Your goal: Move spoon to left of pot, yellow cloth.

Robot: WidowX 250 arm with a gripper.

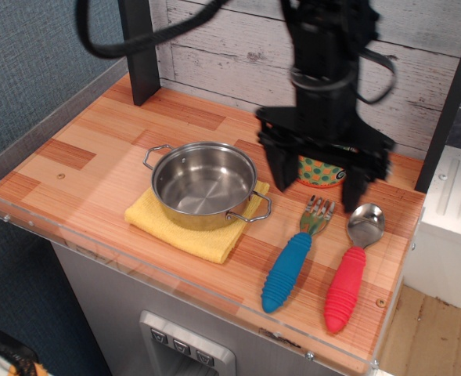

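Observation:
The spoon (pixel 351 271), with a silver bowl and a ribbed red handle, lies at the counter's front right. The shiny steel pot (pixel 203 184) stands on the folded yellow cloth (pixel 185 225) in the middle. My black gripper (pixel 317 177) hangs open and empty above the fork's tines and the spoon's bowl, its fingers (pixel 278 171) spread wide. It hides most of the dotted can behind it.
A fork with a ribbed blue handle (pixel 293 262) lies just left of the spoon. A tin can with green and orange dots (pixel 321 170) stands behind them, mostly hidden. A dark post (pixel 140 48) stands at the back left. A clear rim edges the wooden counter (pixel 66 168).

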